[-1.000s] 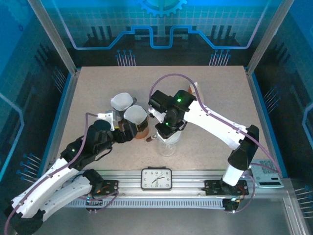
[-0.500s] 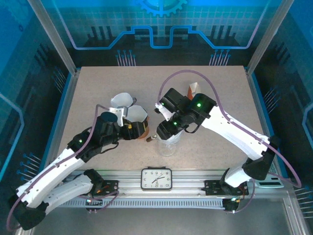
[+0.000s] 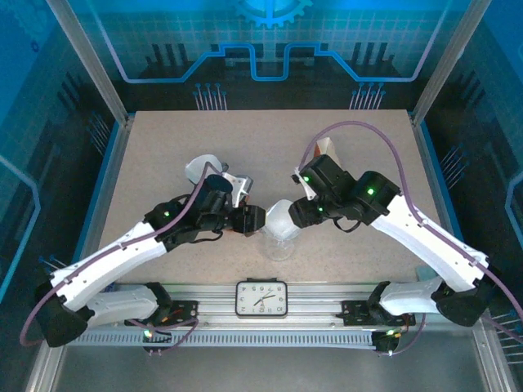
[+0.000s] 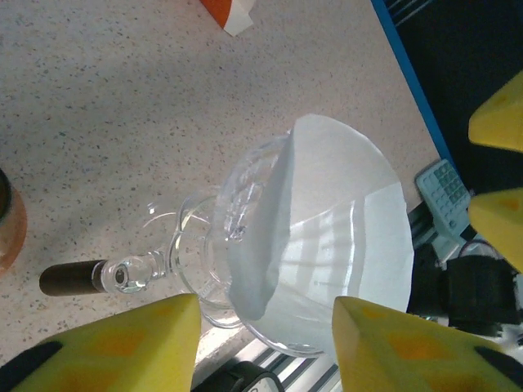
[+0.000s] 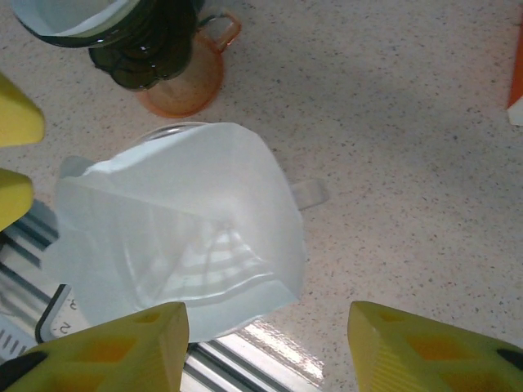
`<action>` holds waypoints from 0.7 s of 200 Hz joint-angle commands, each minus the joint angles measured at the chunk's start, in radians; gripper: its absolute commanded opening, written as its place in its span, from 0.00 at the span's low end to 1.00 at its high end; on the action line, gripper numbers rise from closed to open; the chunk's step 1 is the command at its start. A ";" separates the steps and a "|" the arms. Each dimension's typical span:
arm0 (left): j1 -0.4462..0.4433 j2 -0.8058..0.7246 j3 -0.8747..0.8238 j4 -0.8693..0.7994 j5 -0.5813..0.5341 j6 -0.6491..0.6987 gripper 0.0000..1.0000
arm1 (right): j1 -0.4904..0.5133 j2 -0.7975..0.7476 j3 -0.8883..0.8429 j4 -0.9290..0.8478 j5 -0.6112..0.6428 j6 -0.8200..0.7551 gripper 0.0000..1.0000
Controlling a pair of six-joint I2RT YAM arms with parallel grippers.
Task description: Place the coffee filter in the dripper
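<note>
**A:** Where does the job stand?

**B:** On the table [image 3: 163, 147], near its front edge, the dripper [image 4: 196, 269] stands upright between the two arms. The filter [image 4: 335, 237] is in its mouth but sits crooked. One side rises well above the glass rim, and one flap folds inward.

**A:** So what's the step now?

**B:** Seating it, I'd say. The paper needs to open into a full cone and lie against the glass wall. I'd press lightly from above on the high side, close to the centre, with a straight downward move. A sideways push could tip the dripper or crease the paper. The handle points towards the left arm, so that side needs care.

**A:** And the left gripper [image 4: 263, 343]?

**B:** Its jaws stand partly apart, with nothing between them. It hovers just beside the dripper, on the handle side, and I can't tell whether it touches the glass.

**A:** The right gripper [image 5: 265, 351]?

**B:** About the same. Its jaws are apart and it carries nothing. It hangs just above the right side of the filter, clear of the paper as far as I can see.
</note>
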 commanded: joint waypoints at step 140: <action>-0.021 0.089 0.043 -0.096 -0.038 0.030 0.29 | -0.024 0.060 -0.094 0.112 -0.021 -0.025 0.25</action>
